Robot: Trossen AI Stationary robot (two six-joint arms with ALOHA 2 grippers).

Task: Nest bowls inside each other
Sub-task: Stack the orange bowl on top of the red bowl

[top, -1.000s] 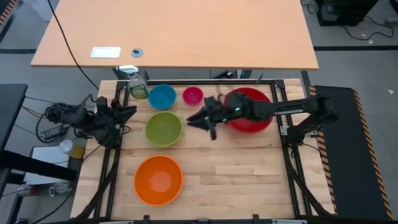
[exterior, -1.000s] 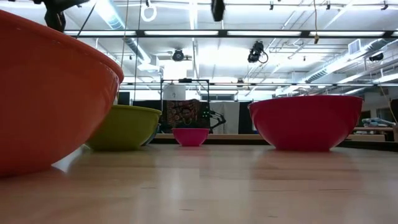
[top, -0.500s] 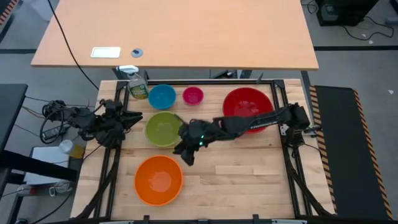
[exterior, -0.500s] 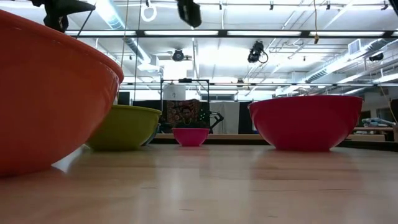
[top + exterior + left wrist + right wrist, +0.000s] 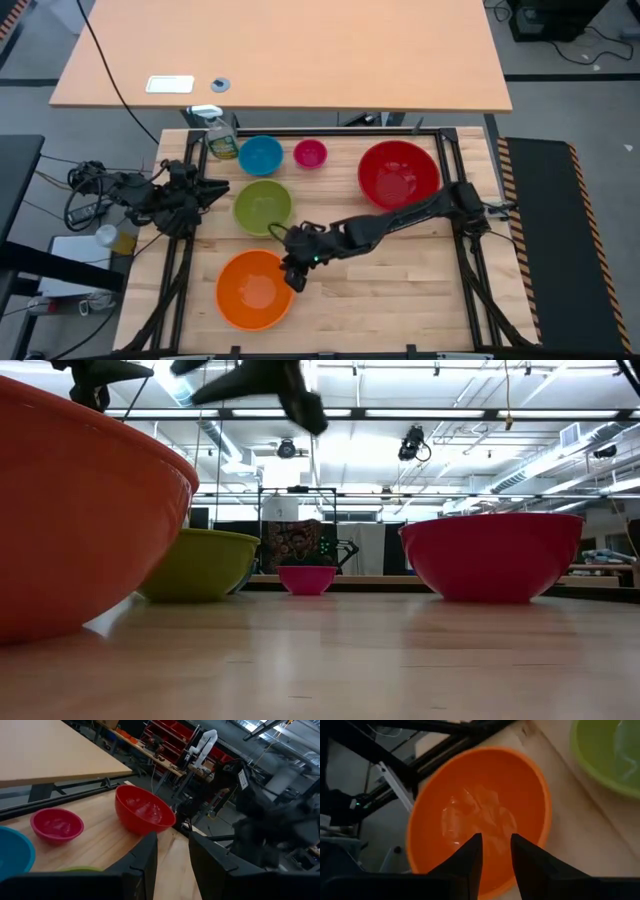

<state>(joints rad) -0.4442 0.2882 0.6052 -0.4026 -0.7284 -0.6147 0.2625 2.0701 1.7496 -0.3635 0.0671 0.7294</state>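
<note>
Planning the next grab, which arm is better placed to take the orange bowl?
Right. The right gripper hangs at the orange bowl's rim, empty; the left gripper waits by the table's left edge.

No legible text anywhere. Spray bottle at the tabletop's far left corner has a label, unreadable; same for the white card on the desk beyond.

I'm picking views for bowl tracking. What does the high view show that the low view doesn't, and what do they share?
Only the high view shows the blue bowl and the spray bottle. Only the low view shows the ceiling lights in the room behind. Both show the orange, lime green bowl, pink bowl and red bowl.
</note>
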